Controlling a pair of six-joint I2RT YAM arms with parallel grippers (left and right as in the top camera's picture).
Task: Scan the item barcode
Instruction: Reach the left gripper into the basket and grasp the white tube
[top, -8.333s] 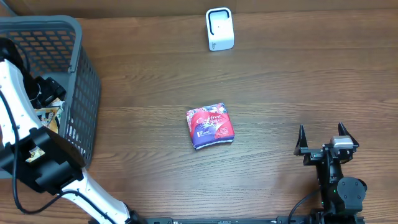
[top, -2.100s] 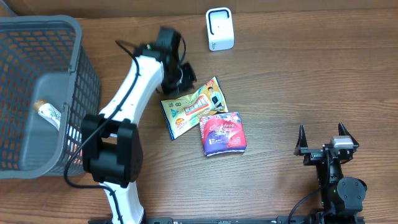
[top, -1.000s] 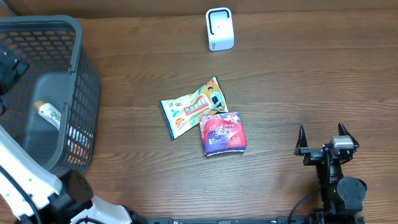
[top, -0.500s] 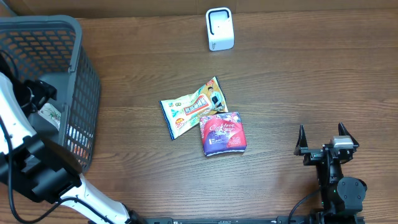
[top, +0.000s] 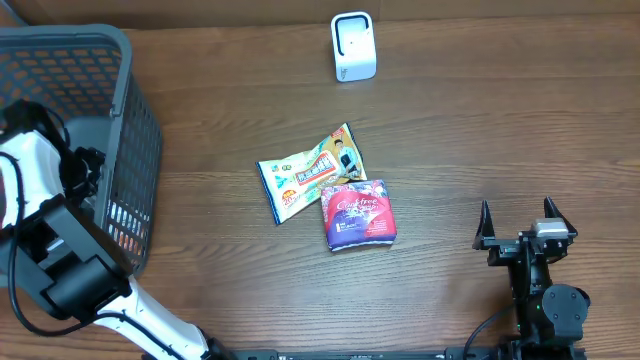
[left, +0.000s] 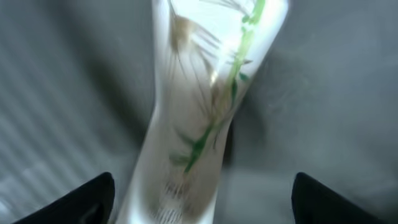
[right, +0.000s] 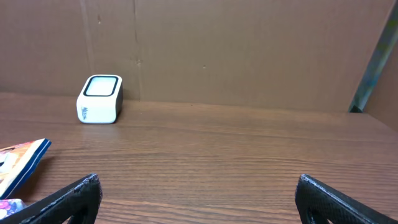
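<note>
A white tube (left: 199, 118) printed with a green plant lies on the grey floor of the basket (top: 122, 62). In the left wrist view it runs up between the jaws of my left gripper (left: 202, 200), blurred. The jaws are open, with a gap on each side of the tube. Overhead, the left gripper (top: 84, 170) is down inside the basket and hides the tube. The white barcode scanner (top: 353, 46) stands at the table's far edge, also visible as scanner (right: 99, 99). My right gripper (top: 520, 216) rests open at the front right, holding nothing, as the right gripper (right: 199, 200) shows.
A yellow-green snack packet (top: 308, 172) and a purple-red packet (top: 360, 214) lie touching at mid-table. The snack packet's corner (right: 22, 163) shows at the left of the right wrist view. Brown cardboard (right: 249, 50) walls the back.
My left arm has swung down into the basket and now covers the tube overhead. Its jaws have narrowed around the tube. The right arm and both packets have not moved.
</note>
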